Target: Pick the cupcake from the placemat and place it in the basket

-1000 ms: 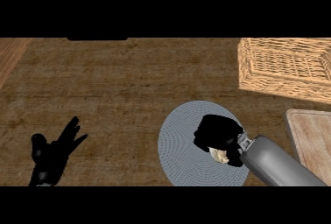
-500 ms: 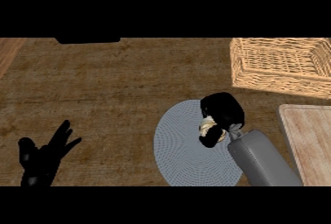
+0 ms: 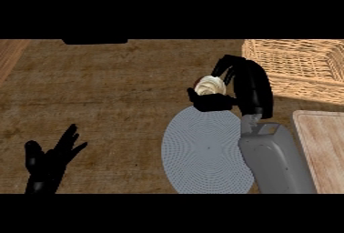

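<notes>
While the right hand (image 3: 247, 86) curls round the cupcake (image 3: 210, 86), its thumb and fingers wrap the dark base from below and from the side, so only the pale swirled frosting shows — the cupcake sits on the hand's left side, up against the palm, pinched between the thumb under it and the fingers arching over its top. Hand and cupcake sit just past the far rim of the grey round placemat (image 3: 205, 152), which spreads out below the hand and to the left of the grey forearm; whether the cupcake is lifted clear of the counter cannot be told from this steep angle. The wicker basket (image 3: 299, 68) lies to the right of the hand and a little beyond it, its near-left corner close beside the back of the hand, apart from the cupcake. A light wooden board (image 3: 322, 150) lies to the right of the forearm, below the basket. Brown wood-grain counter (image 3: 107, 100) stretches away to the left of the hand. The left hand (image 3: 48, 161) shows far to the left and lower, near the view's bottom edge, fingers up and spread apart, holding nothing — resting, well apart from placemat and cupcake. A dark shape (image 3: 94, 41) sits at the far edge of the counter, up and to the left of the right hand, too cut off to tell what it is.
</notes>
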You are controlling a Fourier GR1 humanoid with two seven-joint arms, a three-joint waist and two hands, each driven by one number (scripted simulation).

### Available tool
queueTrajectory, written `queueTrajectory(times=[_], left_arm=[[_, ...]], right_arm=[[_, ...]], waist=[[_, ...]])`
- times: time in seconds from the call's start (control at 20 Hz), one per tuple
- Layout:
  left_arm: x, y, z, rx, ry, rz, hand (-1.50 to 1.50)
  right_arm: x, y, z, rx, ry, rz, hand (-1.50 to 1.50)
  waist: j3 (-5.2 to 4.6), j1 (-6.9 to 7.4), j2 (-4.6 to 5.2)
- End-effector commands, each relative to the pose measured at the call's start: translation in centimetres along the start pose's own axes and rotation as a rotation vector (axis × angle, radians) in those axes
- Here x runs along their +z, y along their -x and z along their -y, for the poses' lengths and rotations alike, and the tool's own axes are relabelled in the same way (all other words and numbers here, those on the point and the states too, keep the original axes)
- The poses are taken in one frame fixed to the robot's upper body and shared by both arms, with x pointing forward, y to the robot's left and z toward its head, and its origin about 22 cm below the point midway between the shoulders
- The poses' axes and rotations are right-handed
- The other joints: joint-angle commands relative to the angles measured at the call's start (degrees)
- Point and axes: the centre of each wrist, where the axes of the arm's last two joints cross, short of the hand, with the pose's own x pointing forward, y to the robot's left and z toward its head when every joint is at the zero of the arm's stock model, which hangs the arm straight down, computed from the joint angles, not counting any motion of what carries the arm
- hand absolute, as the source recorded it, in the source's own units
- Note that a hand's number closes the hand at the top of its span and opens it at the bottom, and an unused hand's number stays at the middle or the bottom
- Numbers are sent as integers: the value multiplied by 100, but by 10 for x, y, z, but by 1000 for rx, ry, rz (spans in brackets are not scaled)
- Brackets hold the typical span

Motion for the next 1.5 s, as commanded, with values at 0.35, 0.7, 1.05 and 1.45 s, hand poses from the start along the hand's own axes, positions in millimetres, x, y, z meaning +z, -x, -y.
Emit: queueTrajectory(times=[0.35,0.7,1.05,1.45], left_arm=[[5,22,-7,-16,8,-124,0],[-12,15,-2,-17,22,-101,0],[-6,12,6,-35,36,-102,0],[-5,23,4,-21,38,-120,0]], right_arm=[[-10,-74,128,-117,345,-149,150],[-44,-55,184,-131,408,-203,150],[-83,-26,208,-81,411,-260,150],[-113,18,223,-38,378,-275,150]], waist=[[-78,105,49],[-75,136,91],[-74,204,104],[-73,231,120]])
